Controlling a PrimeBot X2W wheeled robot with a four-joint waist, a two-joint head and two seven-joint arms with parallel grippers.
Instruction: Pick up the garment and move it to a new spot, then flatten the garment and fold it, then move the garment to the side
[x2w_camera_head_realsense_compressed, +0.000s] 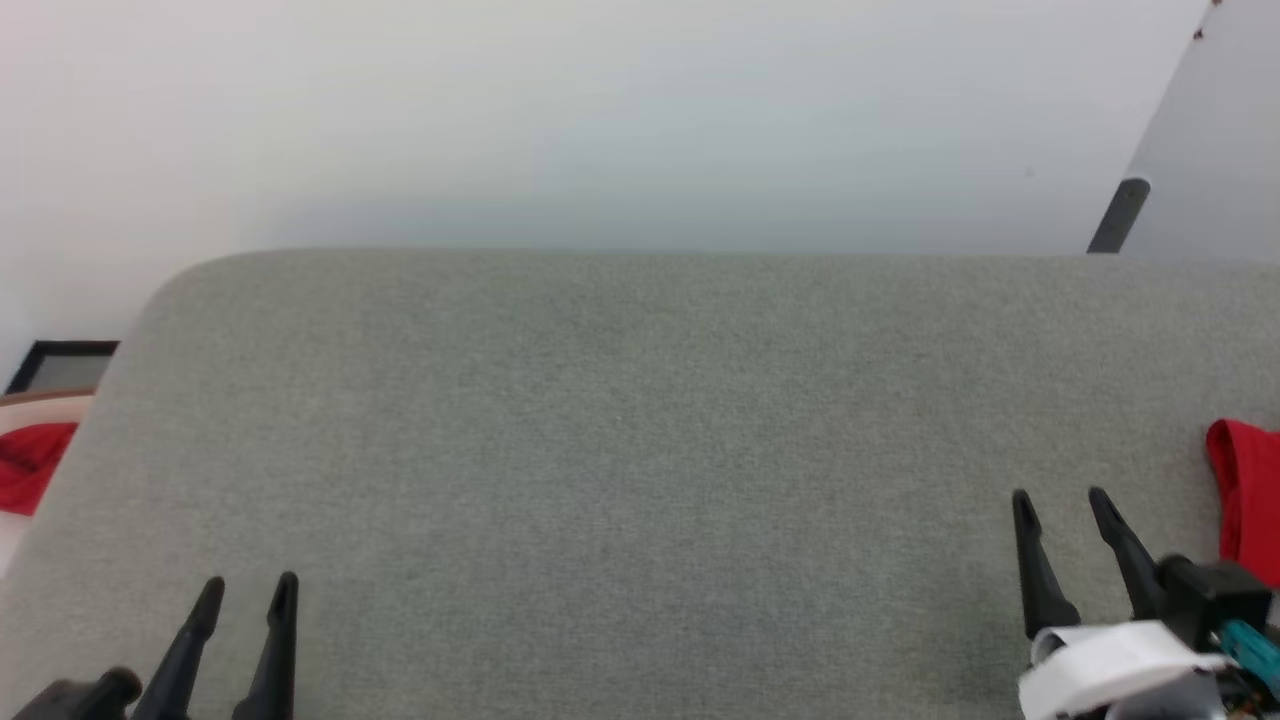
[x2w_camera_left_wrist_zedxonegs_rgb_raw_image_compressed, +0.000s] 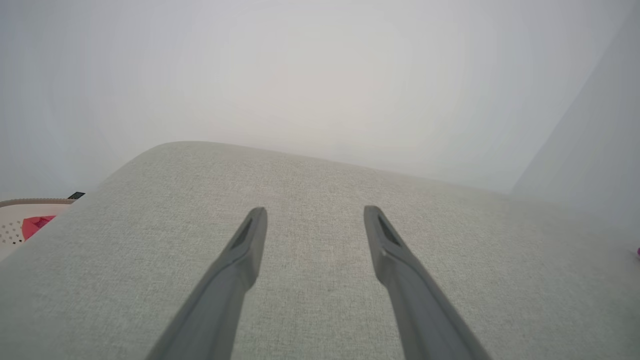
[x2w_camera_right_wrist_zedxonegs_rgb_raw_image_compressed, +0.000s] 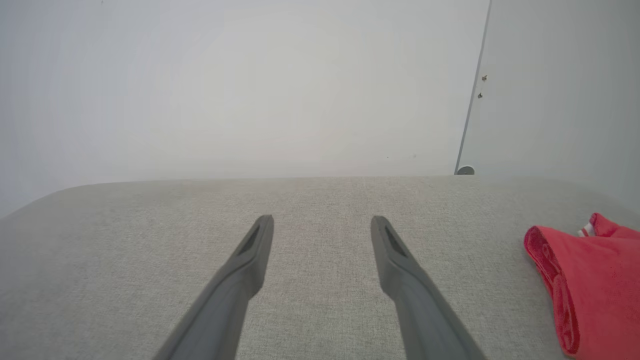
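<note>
Garment (x2w_camera_right_wrist_zedxonegs_rgb_raw_image_compressed: 595, 285) red, folded, white trim showing, on grey surface (x2w_camera_head_realsense_compressed: 640, 420) | lettering: unreadable | left gripper (x2w_camera_head_realsense_compressed: 250, 583) wide, empty | right gripper (x2w_camera_head_realsense_compressed: 1059, 494) wide, empty, near garment

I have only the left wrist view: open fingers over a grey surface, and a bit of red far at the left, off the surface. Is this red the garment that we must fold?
Observer: No. In the head view the garment lies elsewhere, on the grey surface at its far right, cut by the picture's edge.
Operator: Is the right gripper holding it?
Observer: No. The right gripper is open and empty, with bare surface between it and the garment.
</note>
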